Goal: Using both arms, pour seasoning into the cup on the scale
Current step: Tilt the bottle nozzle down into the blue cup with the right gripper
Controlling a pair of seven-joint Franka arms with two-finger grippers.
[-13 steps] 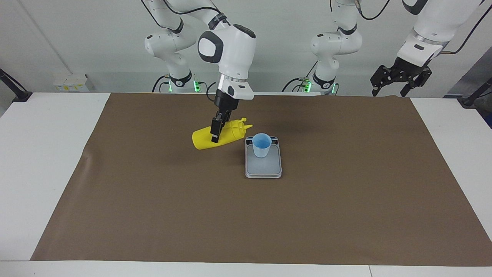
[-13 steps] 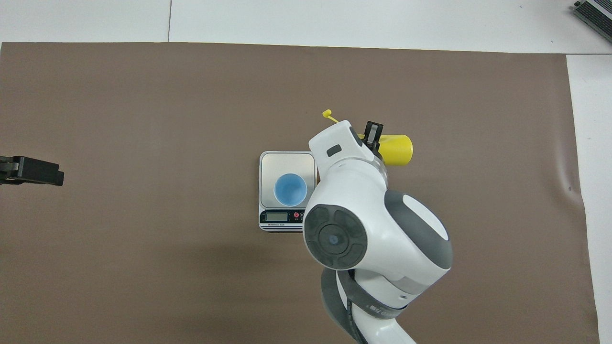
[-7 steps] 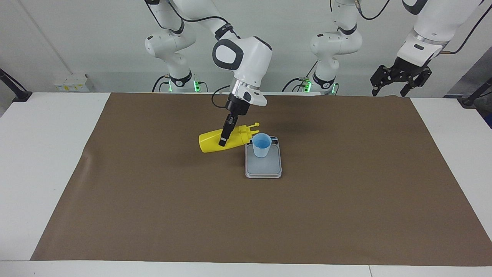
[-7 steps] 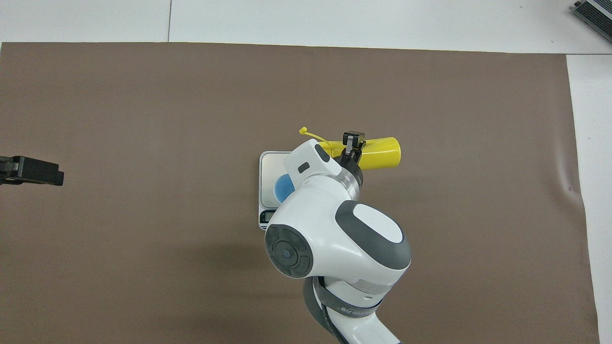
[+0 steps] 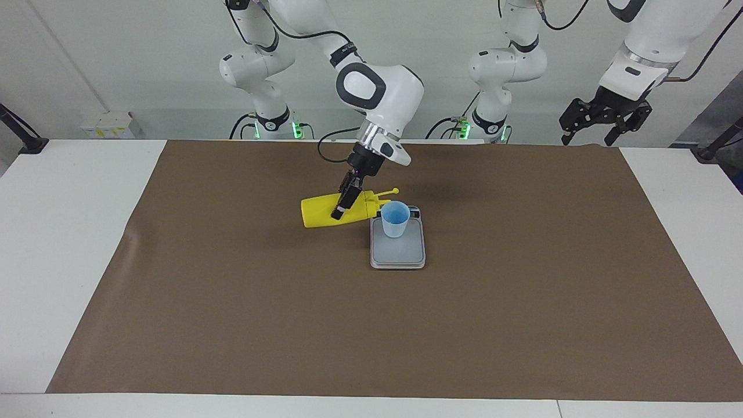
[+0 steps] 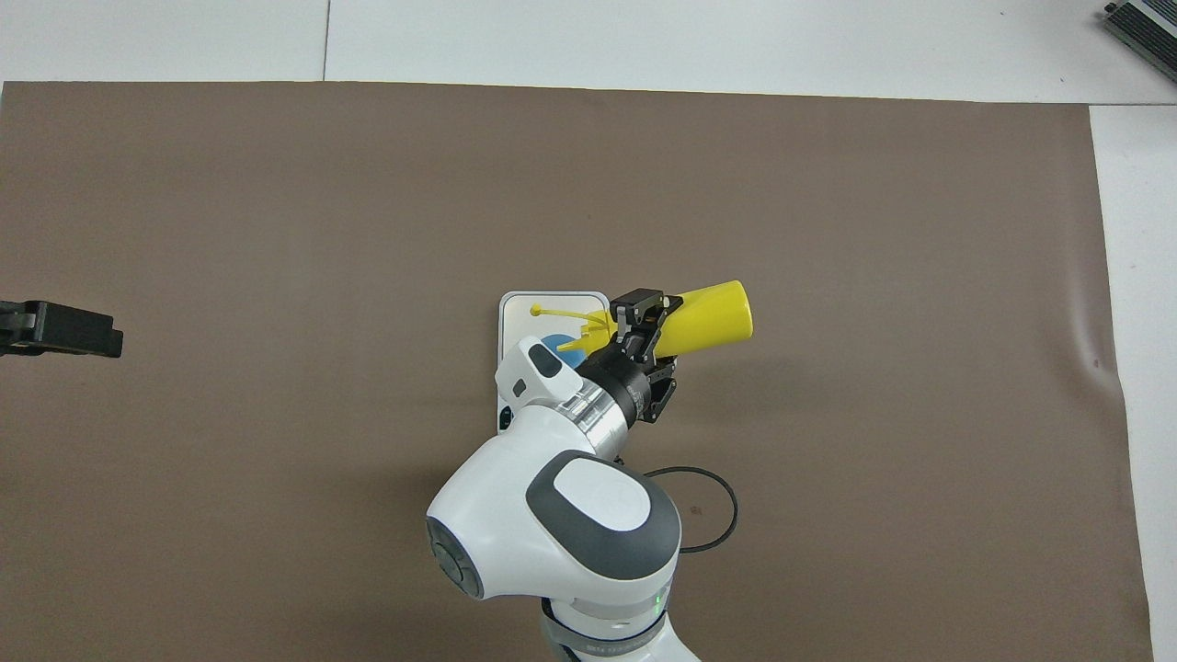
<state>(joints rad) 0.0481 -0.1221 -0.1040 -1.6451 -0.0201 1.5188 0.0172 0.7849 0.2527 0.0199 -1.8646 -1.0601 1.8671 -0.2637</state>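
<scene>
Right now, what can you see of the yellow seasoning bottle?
The seasoning bottle is bright yellow, plastic-looking and cylindrical, with a nozzle top and a thin tethered cap strand. It is held in the air, tipped almost flat, nozzle at the blue cup on the scale. The right claw is shut around its body. Whether anything is pouring cannot be seen.

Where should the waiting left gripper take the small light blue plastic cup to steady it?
Grip the small light blue plastic cup around its tapered wall just under the rim, coming in level from the left arm's end of the table. It stands upright on the flat grey scale; the yellow squeeze bottle, held by the right gripper, crowds its other flank and top.
</scene>
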